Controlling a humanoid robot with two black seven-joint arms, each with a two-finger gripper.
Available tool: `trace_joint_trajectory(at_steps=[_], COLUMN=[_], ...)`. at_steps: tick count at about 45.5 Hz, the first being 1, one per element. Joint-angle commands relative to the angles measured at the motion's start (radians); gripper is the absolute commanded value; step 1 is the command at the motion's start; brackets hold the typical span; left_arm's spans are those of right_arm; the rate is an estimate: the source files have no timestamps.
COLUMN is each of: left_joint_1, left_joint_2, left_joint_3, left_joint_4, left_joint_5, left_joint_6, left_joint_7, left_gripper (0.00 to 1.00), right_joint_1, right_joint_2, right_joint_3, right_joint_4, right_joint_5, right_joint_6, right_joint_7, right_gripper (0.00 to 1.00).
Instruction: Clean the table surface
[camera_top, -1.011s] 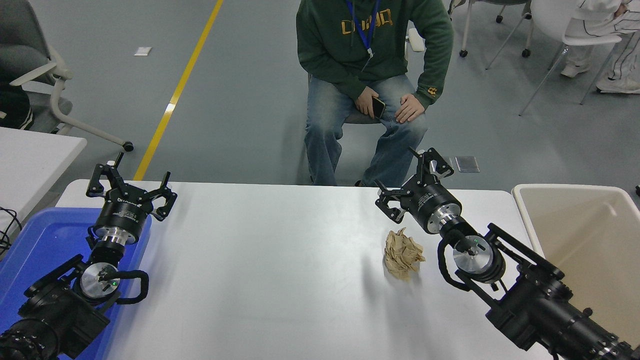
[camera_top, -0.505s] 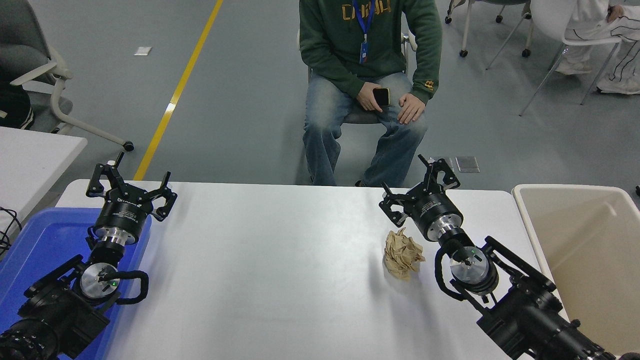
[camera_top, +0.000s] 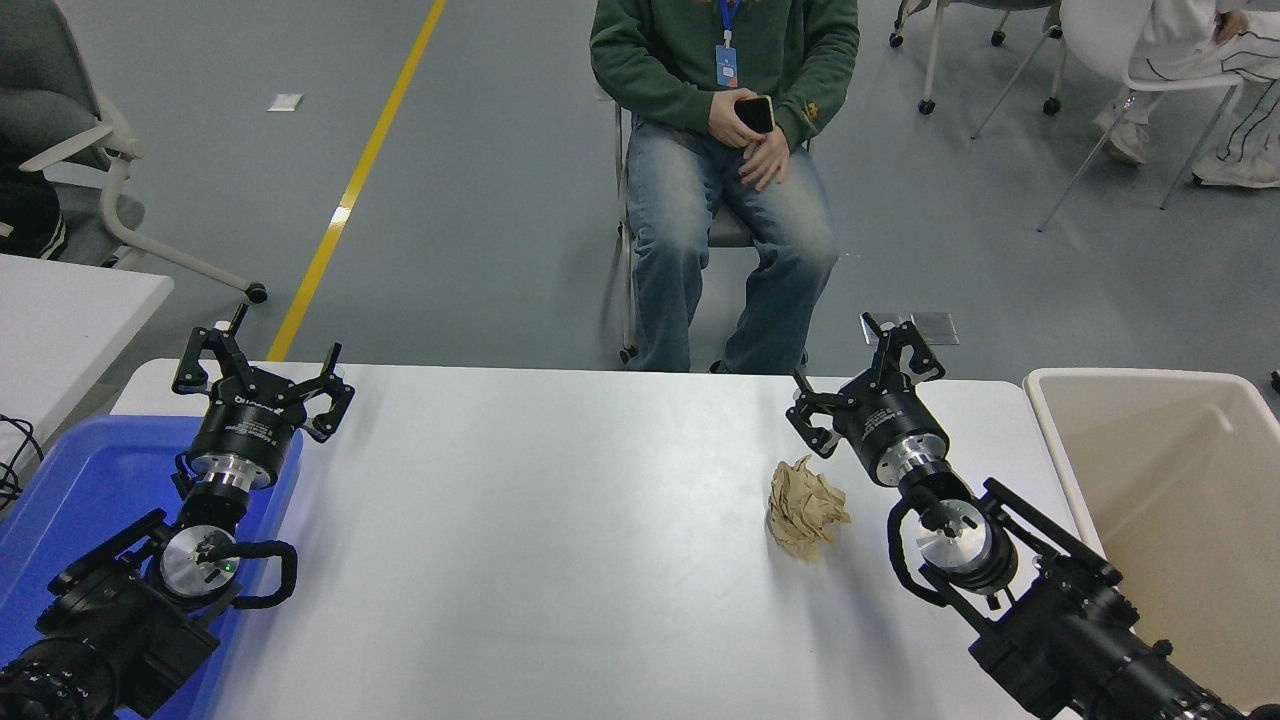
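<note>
The white table surface (camera_top: 560, 540) fills the lower middle of the head view. A crumpled ball of brown paper (camera_top: 803, 508) lies on it right of centre. My right gripper (camera_top: 868, 378) is open and empty, above the table's far edge, just beyond and to the right of the paper, not touching it. My left gripper (camera_top: 262, 372) is open and empty, parked at the table's far left corner.
A blue tray (camera_top: 70, 500) sits under the left arm at the left edge. A beige bin (camera_top: 1180, 480) stands off the table's right end. A person in a green top sits beyond the far edge holding a phone (camera_top: 754, 113).
My right gripper has drifted to the right and slightly toward me, staying open. The seated person leaned back and raised the phone. The paper ball and left arm have not moved.
</note>
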Motion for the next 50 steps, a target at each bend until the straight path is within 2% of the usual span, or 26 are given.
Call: trace_joint_trajectory(at_steps=[1,7,23,34,50], left_joint_1=[0.000,0.000,0.000,0.000,0.000], left_joint_2=[0.000,0.000,-0.001,0.000,0.000], left_joint_3=[0.000,0.000,0.000,0.000,0.000], left_joint_4=[0.000,0.000,0.000,0.000,0.000], left_joint_5=[0.000,0.000,0.000,-0.001,0.000], left_joint_6=[0.000,0.000,-0.001,0.000,0.000], left_joint_7=[0.001,0.001,0.001,0.001,0.001], left_gripper=[1.00,1.00,1.00,1.00,1.00], right_joint_1=[0.000,-0.001,-0.013,0.020,0.210], right_joint_2=[-0.012,-0.040,-0.138,-0.279,-0.442], right_joint_3=[0.000,0.000,-0.061,-0.291,-0.716], right_joint_4=[-0.006,-0.006,0.026,0.195,0.356], right_joint_5=[-0.084,-0.145,-0.161,-0.167,-0.164], right_joint_6=[0.001,-0.001,0.001,-0.093,-0.264], right_joint_7=[0.010,0.010,0.007,0.006,0.001], right_gripper=[0.99,0.99,0.99,0.99,0.99])
